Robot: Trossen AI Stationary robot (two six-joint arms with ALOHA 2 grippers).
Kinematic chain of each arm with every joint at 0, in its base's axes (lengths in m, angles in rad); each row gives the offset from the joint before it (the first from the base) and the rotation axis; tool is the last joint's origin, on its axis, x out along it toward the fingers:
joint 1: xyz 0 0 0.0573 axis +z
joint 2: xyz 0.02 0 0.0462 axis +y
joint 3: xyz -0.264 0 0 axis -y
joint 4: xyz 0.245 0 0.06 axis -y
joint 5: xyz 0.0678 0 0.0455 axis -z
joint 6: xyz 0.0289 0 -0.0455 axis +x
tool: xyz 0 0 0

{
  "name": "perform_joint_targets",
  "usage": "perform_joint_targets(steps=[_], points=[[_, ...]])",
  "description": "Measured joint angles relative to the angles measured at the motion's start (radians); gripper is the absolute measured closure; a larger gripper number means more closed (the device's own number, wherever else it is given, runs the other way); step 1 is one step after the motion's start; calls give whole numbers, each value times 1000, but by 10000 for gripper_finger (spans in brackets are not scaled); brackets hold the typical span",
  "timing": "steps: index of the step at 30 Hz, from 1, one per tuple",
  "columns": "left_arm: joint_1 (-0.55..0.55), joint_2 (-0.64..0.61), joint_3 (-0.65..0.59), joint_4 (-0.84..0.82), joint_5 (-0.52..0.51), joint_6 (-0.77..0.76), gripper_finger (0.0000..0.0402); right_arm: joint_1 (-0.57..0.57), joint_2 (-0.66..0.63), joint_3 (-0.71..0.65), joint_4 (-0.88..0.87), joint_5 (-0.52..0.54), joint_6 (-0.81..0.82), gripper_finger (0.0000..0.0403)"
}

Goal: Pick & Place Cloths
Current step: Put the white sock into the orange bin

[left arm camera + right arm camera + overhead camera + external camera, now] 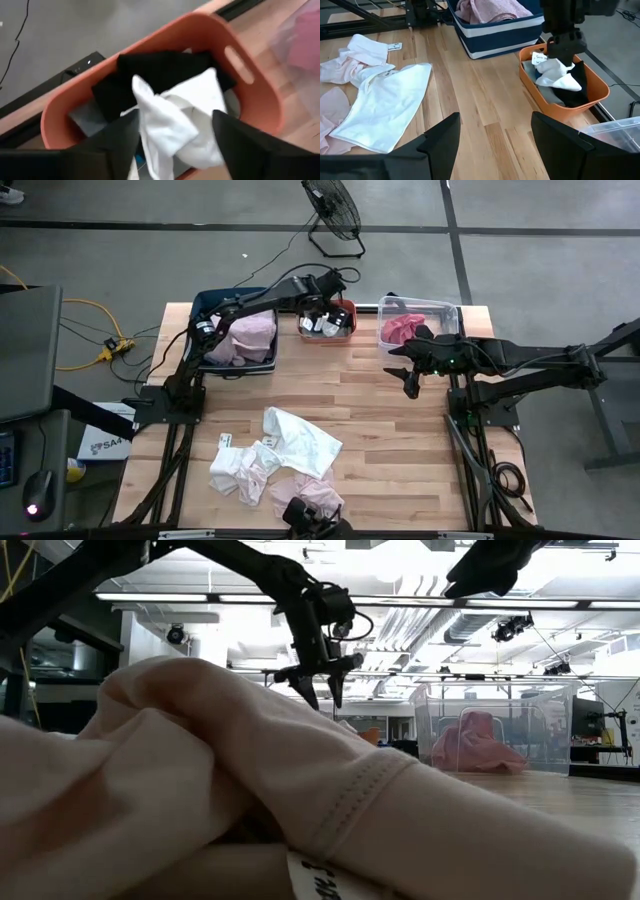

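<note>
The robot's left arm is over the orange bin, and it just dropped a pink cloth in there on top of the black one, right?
Not quite. The cloth under the left gripper in the orange bin is a white cloth, not pink. It does lie on top of the black cloth. The left wrist view shows this best. The pink cloth is in the clear bin.
</note>
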Motion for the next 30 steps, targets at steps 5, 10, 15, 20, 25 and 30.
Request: perform_joint_targets(steps=[5,10,15,20,25,30], points=[[1,0,-1,-58,-18,20,304,0,0,0,-2,0,7,167],[-7,0,-1,-64,-31,33,386,0,0,0,-2,0,7,167],[-6,34,-1,-56,-30,26,399,0,0,0,-2,0,8,167],[-5,89,-2,-9,-28,25,400,0,8,0,-3,0,8,167],[-4,119,-2,-3,-15,30,401,0,26,0,-8,0,8,167],[-3,112,-2,-11,-13,39,401,0,35,-1,-11,0,6,167]])
